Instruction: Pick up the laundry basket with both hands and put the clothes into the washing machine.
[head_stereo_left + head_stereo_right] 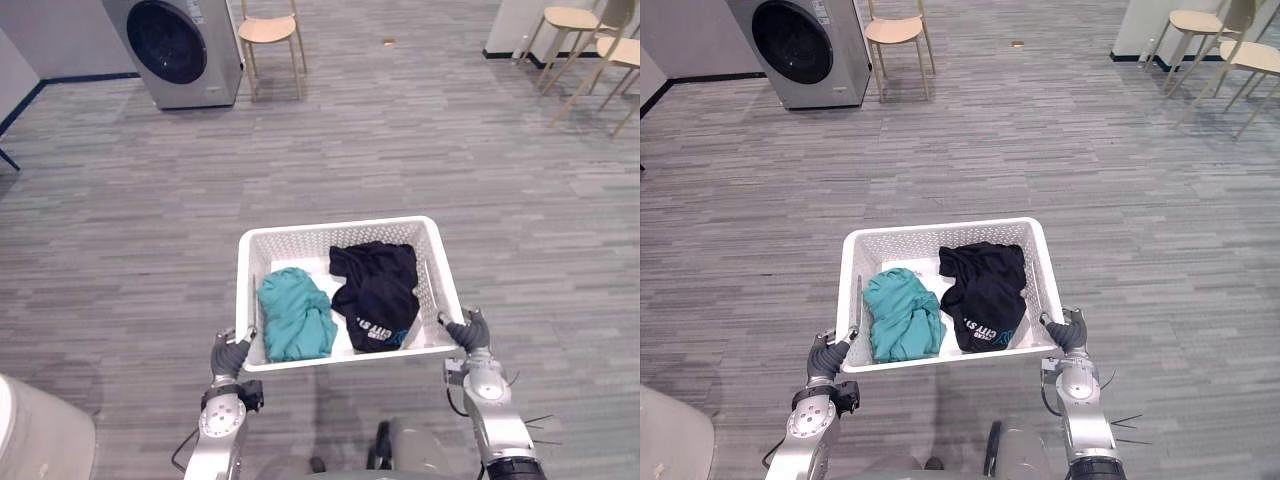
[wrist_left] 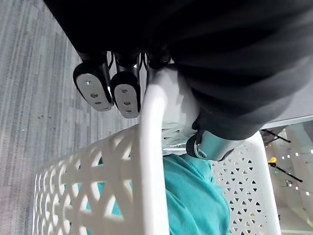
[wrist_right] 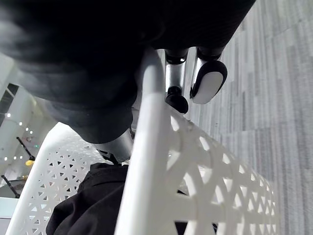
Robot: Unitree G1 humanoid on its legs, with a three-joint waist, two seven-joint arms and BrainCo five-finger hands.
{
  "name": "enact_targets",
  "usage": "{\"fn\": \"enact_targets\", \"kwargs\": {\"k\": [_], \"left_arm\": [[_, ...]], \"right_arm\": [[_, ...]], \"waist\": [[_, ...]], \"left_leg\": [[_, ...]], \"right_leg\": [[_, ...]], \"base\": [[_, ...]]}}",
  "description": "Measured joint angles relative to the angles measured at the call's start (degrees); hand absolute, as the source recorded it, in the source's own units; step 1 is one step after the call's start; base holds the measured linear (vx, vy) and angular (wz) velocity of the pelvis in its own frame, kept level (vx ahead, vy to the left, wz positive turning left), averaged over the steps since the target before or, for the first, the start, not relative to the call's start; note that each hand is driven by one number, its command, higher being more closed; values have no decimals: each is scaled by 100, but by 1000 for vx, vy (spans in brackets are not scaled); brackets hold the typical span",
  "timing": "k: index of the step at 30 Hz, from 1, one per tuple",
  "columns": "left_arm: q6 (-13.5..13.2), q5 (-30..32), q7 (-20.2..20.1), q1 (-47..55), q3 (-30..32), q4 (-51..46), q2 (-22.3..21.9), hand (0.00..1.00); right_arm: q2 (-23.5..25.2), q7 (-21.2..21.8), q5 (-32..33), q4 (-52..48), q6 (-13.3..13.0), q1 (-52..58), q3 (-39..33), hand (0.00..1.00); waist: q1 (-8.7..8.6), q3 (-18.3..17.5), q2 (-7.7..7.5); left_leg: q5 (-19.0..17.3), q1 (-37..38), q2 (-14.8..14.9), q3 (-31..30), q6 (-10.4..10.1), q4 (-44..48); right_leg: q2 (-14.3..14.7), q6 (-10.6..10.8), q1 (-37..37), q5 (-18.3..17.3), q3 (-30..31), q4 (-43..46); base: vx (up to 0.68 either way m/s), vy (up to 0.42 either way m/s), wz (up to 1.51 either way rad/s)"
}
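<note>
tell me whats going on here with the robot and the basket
The robot grips a white laundry basket by its side rims, with its left hand on one side and its right hand on the other. A teal garment and a black garment lie inside. The washing machine stands well ahead to the robot's left, so both are yet to be loaded.

head stereo: high, facing down, share basket point(image 1: 300, 243) | wrists: close along it

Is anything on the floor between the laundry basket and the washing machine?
Nothing visible does. Bare floor lies between the laundry basket and the washing machine, ahead to the left. A wooden chair stands beside the machine, off that path.
</note>
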Motion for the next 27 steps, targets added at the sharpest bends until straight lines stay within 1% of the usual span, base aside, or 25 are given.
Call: {"fn": "enact_targets", "kwargs": {"k": [1,2,3,4,5,6,7,8,9,11,12,13,14,15,16,17,18,20,21,22,23,24,25,26,27], "left_arm": [[3,26,-3,13,-6,19,-137,100],[0,108,-11,4,-63,19,-209,100],[2,128,-23,5,-62,29,-274,100],[2,129,-48,25,-48,30,-303,100],[1,127,-102,71,-47,15,-339,100],[-4,121,-121,140,-54,-11,-293,100],[-4,117,-135,146,-60,-12,-270,100],[-17,105,-164,159,-60,-96,-247,100],[-52,104,-201,161,-54,-257,-250,100],[-130,105,-241,165,-15,-412,-241,100],[-156,106,-254,159,12,-451,-243,100],[-156,106,-255,159,14,-459,-248,100],[-156,106,-264,161,10,-463,-257,100],[-145,120,-266,163,7,-465,-253,100],[-109,128,-264,137,16,-460,-243,100],[-87,132,-264,114,21,-460,-233,100],[-28,171,-267,97,20,-458,-226,100],[-2,186,-267,181,19,-439,-220,100],[-1,185,-268,204,2,-417,-186,100],[1,184,-271,194,-48,-377,-66,100],[14,186,-271,200,-83,-336,63,100],[34,190,-267,226,-95,-334,108,100],[40,191,-266,240,-142,-318,182,100],[37,191,-265,226,-161,-320,212,100],[37,191,-265,155,-171,-316,279,100]], "right_arm": [[-78,1,0,-3,33,23,-36,100],[-90,3,6,-14,44,47,-78,100],[-92,1,10,-113,46,140,-120,100],[-92,-2,11,-191,56,231,-124,100],[-69,-29,68,-361,72,397,-122,100],[10,-98,117,-541,81,491,-119,100],[35,-135,146,-652,81,531,-119,100],[51,-165,182,-869,79,558,-119,100],[36,-189,186,-1037,63,547,-129,100],[38,-204,193,-1097,54,443,-134,100],[21,-203,193,-1028,48,285,-136,100],[-6,-203,193,-997,43,231,-139,100],[-58,-197,194,-881,13,145,-139,100],[-89,-192,200,-652,10,54,-123,100],[-26,-195,206,-445,15,27,-128,100],[-6,-192,212,-391,18,35,-134,100],[-3,-173,218,-378,20,96,-161,100],[15,-126,223,-372,17,87,-198,100],[82,-116,222,-336,14,78,-230,100],[222,-111,215,-228,14,74,-257,100],[292,-111,207,-84,16,101,-253,100],[304,-110,199,-21,16,126,-223,100],[333,-109,181,13,16,214,-214,100],[335,-109,181,2,15,225,-214,100],[352,-109,181,-46,12,225,-223,100]], "waist": [[-3,-57,145],[1,-48,185],[-15,68,336],[-21,100,406],[43,108,462],[124,122,429],[169,124,390],[235,100,334],[343,95,331],[402,90,332],[446,138,223],[469,139,226],[492,132,270],[502,107,301],[476,71,163],[468,69,99],[480,55,9],[504,30,-47],[481,34,-84],[452,33,-173],[368,35,-230],[304,32,-215],[239,-20,-120],[189,-35,-90],[118,-34,-75]], "left_leg": [[86,-142,185,-91,-94,424],[315,-490,379,-162,-395,1400],[865,-930,702,-179,-633,2759],[1362,-1267,916,-169,-631,3554],[1756,-1908,1290,-5,-657,4998],[1574,-2423,1483,326,-384,5883],[1440,-2641,1485,524,-229,6043],[1139,-3019,1470,964,-81,5967],[837,-3388,1444,1353,-42,5459],[649,-3674,1243,1608,-31,4369],[814,-3718,771,1576,-237,2545],[965,-3711,621,1513,-415,1801],[1281,-3738,524,1413,-575,889],[2002,-3721,448,1402,-474,801],[2007,-3638,195,1420,248,954],[1911,-3651,116,1437,470,1110],[1581,-3674,5,1482,636,1476],[1012,-3554,-107,1549,678,1814],[786,-3357,-212,1565,690,1786],[564,-3004,-413,1537,682,1655],[420,-2530,-581,1483,705,1437],[375,-2252,-615,1461,727,1285],[359,-1688,-651,1377,728,837],[360,-1513,-650,1327,728,693],[361,-1181,-653,1218,725,433]], "right_leg": [[153,-134,6,-91,-79,234],[280,-323,82,-212,-272,481],[424,-486,468,-501,-448,547],[516,-593,727,-637,-560,510],[659,-711,1190,-837,-707,386],[735,-778,1710,-950,-747,110],[733,-787,1965,-980,-741,-74],[715,-783,2392,-979,-730,-488],[706,-765,2712,-967,-706,-830],[647,-712,3040,-1000,-705,-1142],[445,-585,3329,-1091,-689,-1358],[370,-503,3443,-1152,-663,-1436],[306,-393,3634,-1245,-649,-1559],[244,-235,3923,-1378,-617,-1687],[28,-170,4154,-1393,-640,-1769],[-99,-64,4215,-1318,-655,-1768],[-271,145,4290,-1187,-619,-1658],[-433,264,3967,-1219,-441,-629],[-573,530,3618,-1188,-327,322],[-767,1001,2998,-962,-112,1951],[-791,810,2468,-1104,-20,3333],[-761,606,2228,-1235,-46,3759],[-608,176,1659,-1574,-308,4047],[-543,102,1429,-1690,-459,3967],[-431,-144,962,-1868,-745,3614]], "base": [[805,-388,18],[646,-328,23],[770,-333,25],[646,-212,29],[748,-200,22],[602,-164,15],[581,-126,12],[571,-82,5],[569,-50,3],[516,49,0],[583,126,-3],[706,208,-7],[623,251,-7],[770,322,9],[662,300,20],[652,326,35],[628,330,21],[595,304,3],[543,275,3],[646,282,17],[543,179,24],[656,166,28],[555,127,24],[556,118,32],[342,46,31]]}}
